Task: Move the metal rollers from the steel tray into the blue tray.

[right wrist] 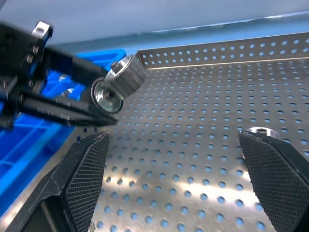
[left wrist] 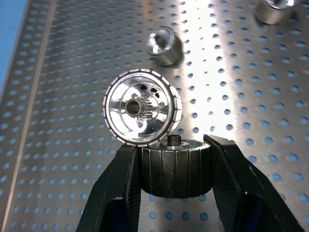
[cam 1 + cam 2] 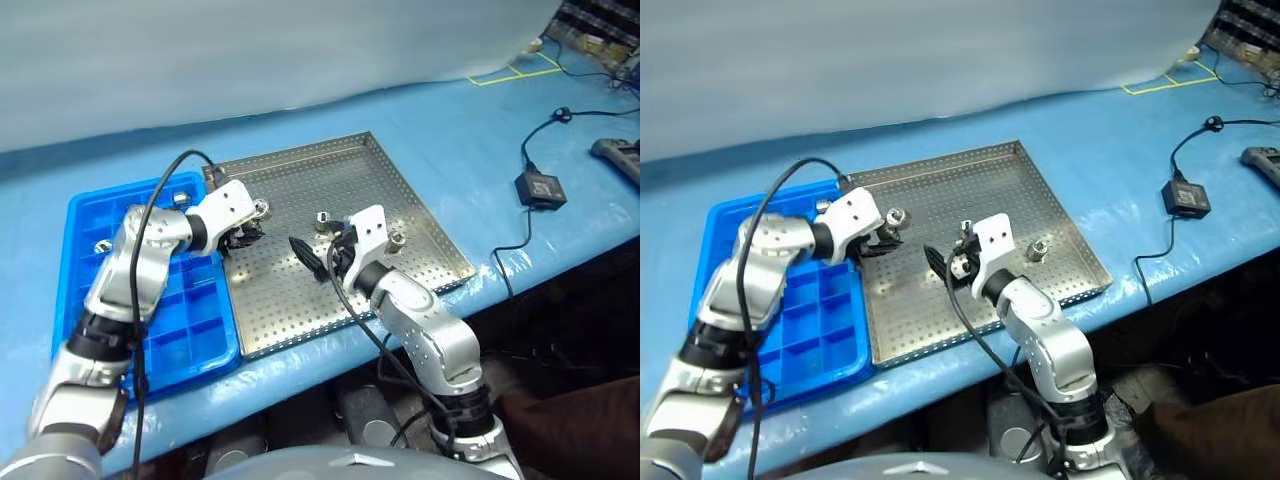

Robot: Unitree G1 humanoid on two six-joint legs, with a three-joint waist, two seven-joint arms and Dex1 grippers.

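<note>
My left gripper [image 3: 243,230] is shut on a metal roller [image 2: 145,108], a knurled cylinder with a shiny end face. It holds the roller a little above the left part of the steel tray [image 3: 300,300]. That held roller [image 1: 118,84] also shows in the right wrist view. Two more rollers [image 3: 323,217] [image 3: 397,240] lie on the perforated floor. My right gripper [image 3: 308,256] hangs open over the middle of the steel tray, with nothing between its fingers [image 1: 87,164]. The blue tray [image 3: 190,340] lies to the left, with rollers [image 3: 103,245] [image 3: 180,198] in its far compartments.
A black power adapter [image 3: 540,188] with its cable lies on the blue table cover to the right of the steel tray. A dark device [image 3: 620,155] sits at the far right edge. The table's front edge runs just below both trays.
</note>
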